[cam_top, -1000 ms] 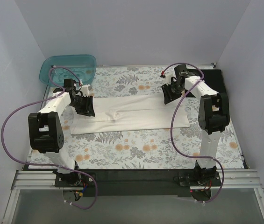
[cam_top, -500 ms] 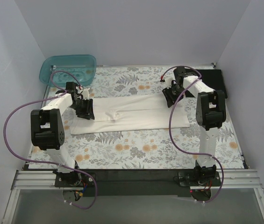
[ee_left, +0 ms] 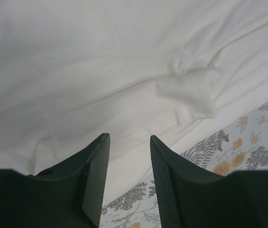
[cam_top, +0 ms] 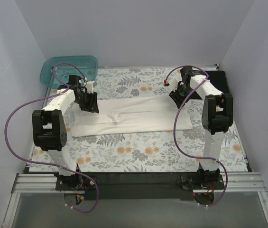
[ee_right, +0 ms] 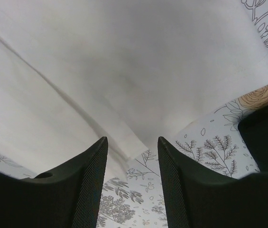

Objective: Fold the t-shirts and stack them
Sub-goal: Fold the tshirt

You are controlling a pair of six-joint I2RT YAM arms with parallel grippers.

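Note:
The cream-white t-shirt (cam_top: 131, 116) lies folded into a long band across the floral cloth. My left gripper (cam_top: 90, 102) hangs over its left end, jaws open and empty. In the left wrist view the gripper (ee_left: 129, 140) sits above the shirt (ee_left: 124, 71) near its edge, where a small rumpled fold shows. My right gripper (cam_top: 177, 97) hovers open at the shirt's back right corner. In the right wrist view the gripper (ee_right: 133, 142) frames that corner of the shirt (ee_right: 124, 61). A black rectangular object (cam_top: 219, 80) lies at the back right and shows dark in the right wrist view (ee_right: 264, 137).
A translucent teal tub (cam_top: 69, 69) stands at the back left corner, just behind the left arm. The grey-and-orange floral cloth (cam_top: 138, 152) covers the table. White walls close in on three sides.
The left gripper has moved back and a little right over the shirt's left end. The right gripper has shifted slightly right and its jaws have spread a bit.

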